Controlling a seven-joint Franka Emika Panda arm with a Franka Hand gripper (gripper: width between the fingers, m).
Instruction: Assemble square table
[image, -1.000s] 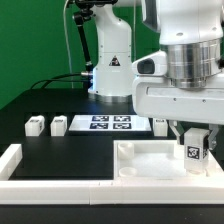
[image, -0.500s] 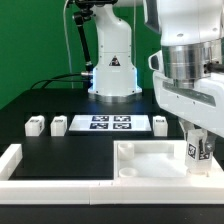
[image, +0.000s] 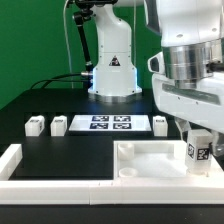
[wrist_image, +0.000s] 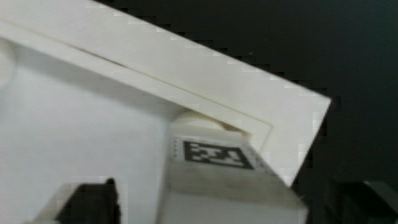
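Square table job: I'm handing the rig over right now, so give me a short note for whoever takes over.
End effector: open, jaws either side of a leg, not gripping it.
Tabletop: lies ribs up inside the border wall, near the exterior view's right.
Done: that leg stands upright at the tabletop's corner; how firmly it sits cannot be told.
Left: three loose legs on the table, two left of the marker board, one right of it.

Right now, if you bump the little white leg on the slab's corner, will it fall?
Probably not easily: the leg is short and squat. It looks like hard plastic, so likely stiff and light. It stands on a corner of the square slab, maybe in a socket, steadying it.
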